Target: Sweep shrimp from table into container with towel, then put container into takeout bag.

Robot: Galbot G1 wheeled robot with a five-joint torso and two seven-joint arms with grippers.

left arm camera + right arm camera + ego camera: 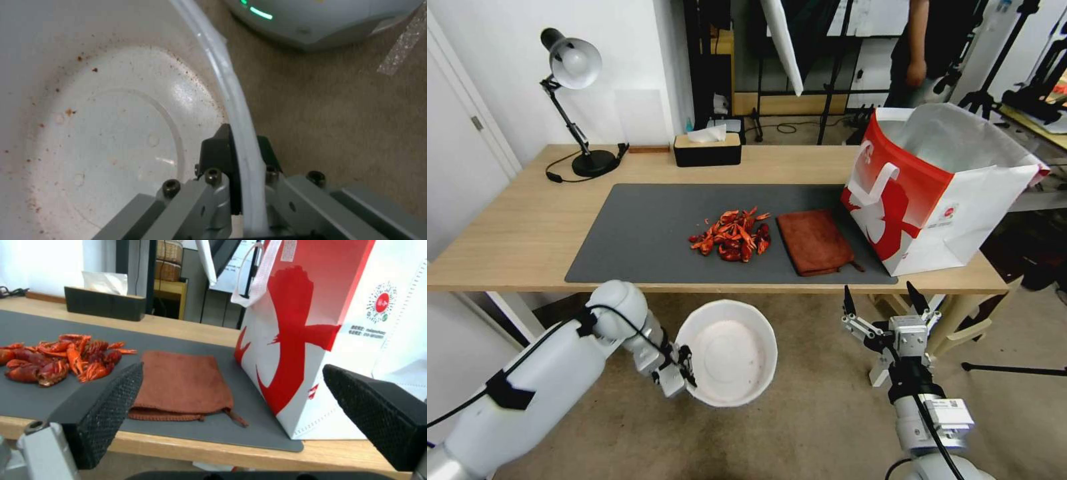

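Already our left gripper [684,373] has its jaws clamped on the rim of the container [730,353], one finger inside the wall and one outside, as the left wrist view shows; the bowl hangs below the near edge of the worktop [514,227], just under the shrimp [732,235], and holds nothing but reddish specks. Our right gripper [882,301] waits with jaws wide apart, also below that near edge, facing the towel [815,241] but not touching it.

Outward from there, the towel lies flat on the grey mat [640,233], just beside the shrimp on their right. The shrimp sit in one loose pile near the mat's middle, none in the bowl. The takeout bag [940,187] stands upright and open, just beyond the towel on the side away from the shrimp.

We judge the task barely begun: the bowl is held ready as a catcher, while taking the towel, sweeping, and bagging the bowl are all left
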